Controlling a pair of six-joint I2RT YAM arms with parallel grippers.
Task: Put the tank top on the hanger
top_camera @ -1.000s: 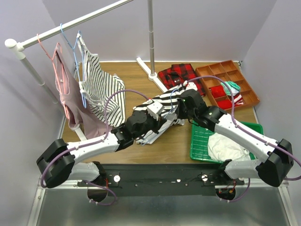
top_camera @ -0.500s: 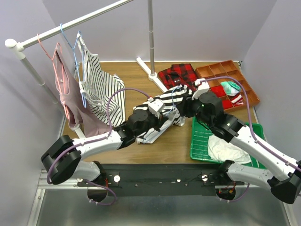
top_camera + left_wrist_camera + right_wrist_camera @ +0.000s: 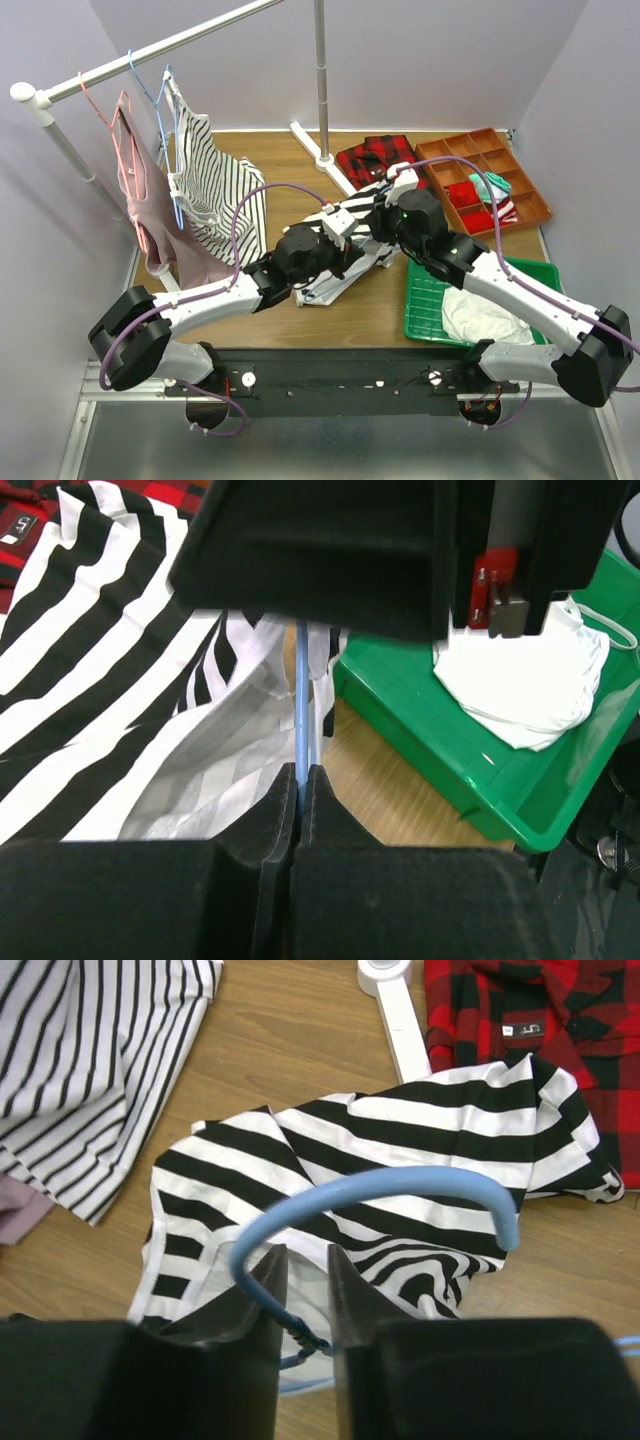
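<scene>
- The tank top (image 3: 420,1140) lay crumpled on the table (image 3: 290,1030) between the two arms. Its broad black and white stripes faced up, and some of its paler inside showed close to the left gripper (image 3: 300,775).
- The hanger (image 3: 380,1178) lay over the tank top, with its hook arching just above the right gripper (image 3: 305,1260).
- The left gripper was clenched on a thin blue bar of the hanger, which ran away from its fingertips across the cloth.
- The right gripper had its fingers apart on either side of the hanger's neck, just below the hook. A gap showed between them, so they were not pinching it.
- The tank top looked light and limp. It would probably sag and fold wherever it was lifted, and no opening would stay spread on its own.
- The best hold seemed to be a shoulder strap or the neck edge, taken as a single layer so that a hanger arm could pass inside. A pinch in the middle would likely catch both layers and shut the opening.
- The hanger looked stiff, thin, smooth and light. Held at one point it could swivel, so the neck seemed the steadier place to hold it.
- Soft cloth might slide off such smooth arms.
- Whether a hanger arm was already inside the tank top could not be told.
</scene>
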